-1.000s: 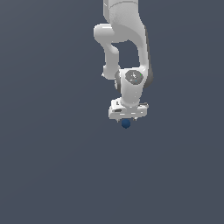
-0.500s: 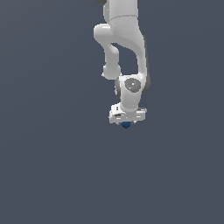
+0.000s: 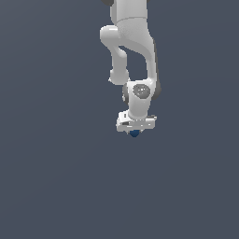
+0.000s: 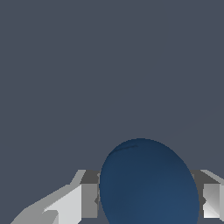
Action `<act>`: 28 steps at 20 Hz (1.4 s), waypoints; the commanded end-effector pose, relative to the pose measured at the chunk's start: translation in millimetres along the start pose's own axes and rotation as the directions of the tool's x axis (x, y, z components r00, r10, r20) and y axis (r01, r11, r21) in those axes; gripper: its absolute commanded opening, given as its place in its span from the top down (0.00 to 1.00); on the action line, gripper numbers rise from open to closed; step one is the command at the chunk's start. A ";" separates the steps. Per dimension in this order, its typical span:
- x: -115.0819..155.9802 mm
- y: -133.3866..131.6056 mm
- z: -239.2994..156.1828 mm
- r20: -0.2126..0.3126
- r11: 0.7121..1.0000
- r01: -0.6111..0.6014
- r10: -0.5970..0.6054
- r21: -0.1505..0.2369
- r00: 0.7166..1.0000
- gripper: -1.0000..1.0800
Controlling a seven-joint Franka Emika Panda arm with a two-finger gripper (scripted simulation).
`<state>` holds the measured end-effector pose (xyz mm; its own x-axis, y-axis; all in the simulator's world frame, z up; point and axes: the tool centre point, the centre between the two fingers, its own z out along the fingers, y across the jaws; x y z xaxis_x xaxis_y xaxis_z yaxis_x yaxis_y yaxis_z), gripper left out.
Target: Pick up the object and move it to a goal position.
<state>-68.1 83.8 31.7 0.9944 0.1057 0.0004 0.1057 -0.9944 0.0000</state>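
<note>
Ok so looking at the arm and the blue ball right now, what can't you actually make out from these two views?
- Exterior view: the top of the ball is hidden under the white gripper; the rest shows.
- Exterior view: the fingertips are too small to tell apart.
- Wrist view: the ball's lower part is cut off by the picture's edge, so what lies under it is unseen.
- Both views: no goal marker shows.
- Exterior view: the arm's elbow is cut off at the top edge.

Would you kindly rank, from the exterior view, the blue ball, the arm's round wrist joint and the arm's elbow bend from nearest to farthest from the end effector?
1. Blue ball: right at the end effector, between its fingers, peeking out below.
2. Round wrist joint: just above the end effector.
3. Elbow bend: highest up, toward the exterior view's left.
</note>
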 end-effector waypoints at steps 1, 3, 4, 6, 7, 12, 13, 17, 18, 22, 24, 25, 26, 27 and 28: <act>0.0 0.0 0.8 0.000 1.000 0.000 0.000 0.000 1.000 1.00; -0.1 0.1 -0.1 0.000 1.000 0.000 0.000 0.000 1.000 1.00; -0.3 0.4 -0.7 0.000 1.000 0.000 0.000 0.000 1.000 1.00; -1.4 1.7 -3.1 0.000 1.000 0.000 0.000 0.000 1.000 1.00; -2.1 2.6 -4.9 0.000 1.000 0.000 0.000 0.000 1.000 1.00; -8.6 10.3 -20.0 0.000 1.000 0.000 0.000 0.000 1.000 1.00; -10.4 12.4 -24.3 0.000 1.000 0.000 0.000 0.000 1.000 1.00; -19.3 23.1 -45.4 0.000 1.000 0.000 0.000 0.000 1.000 1.00; -22.0 26.3 -51.7 0.000 1.000 0.000 0.000 0.000 1.000 1.00; -34.2 41.0 -81.1 0.000 1.000 0.000 0.000 0.000 1.000 1.00; -40.8 48.9 -97.3 0.000 1.000 0.000 0.000 0.000 1.000 1.00; -44.0 52.9 -105.3 0.000 1.000 0.000 0.000 0.001 1.000 1.00; -47.3 56.9 -113.6 0.000 1.000 0.000 0.000 0.001 1.000 1.00; -50.6 61.0 -121.9 0.000 1.000 0.000 0.000 0.001 1.000 1.00; -53.9 65.2 -130.3 0.000 1.000 0.000 0.000 0.001 1.000 1.00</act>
<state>-110.4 19.9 149.0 0.9944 0.1056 -0.0005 0.1056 -0.9944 -0.0004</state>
